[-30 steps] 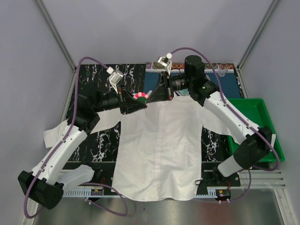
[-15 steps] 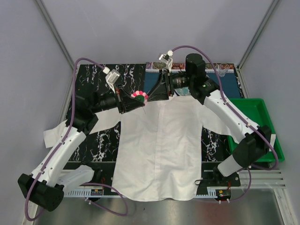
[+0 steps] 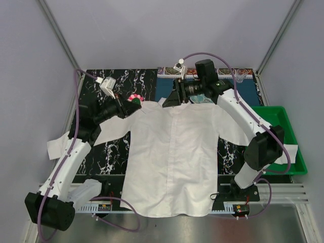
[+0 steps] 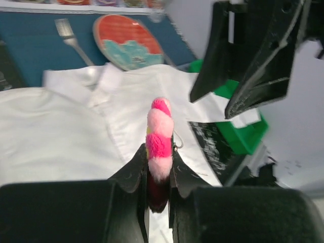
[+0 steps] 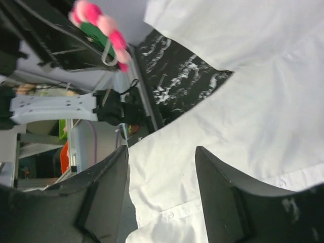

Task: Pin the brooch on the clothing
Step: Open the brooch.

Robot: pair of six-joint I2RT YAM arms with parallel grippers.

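**Arms parted: the left gripper [image 3: 131,101] has drawn back toward the upper left with the brooch [image 3: 134,97], and the right gripper [image 3: 170,99] has let go.**
The brooch sits clamped edge-on in the narrow left jaws. The right jaws stand wide and hold nothing. The shirt [image 3: 172,152] lies to the brooch's lower right, its shoulder just beside the brooch, so the left arm is nearer.

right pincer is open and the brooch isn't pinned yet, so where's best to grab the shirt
Probably the collar, from above with the right pincer, which hangs open close to it. The shirt lies flat on the table, so only the collar's raised fold gives an edge to pinch. The left pincer holds the brooch beside the shirt's shoulder.
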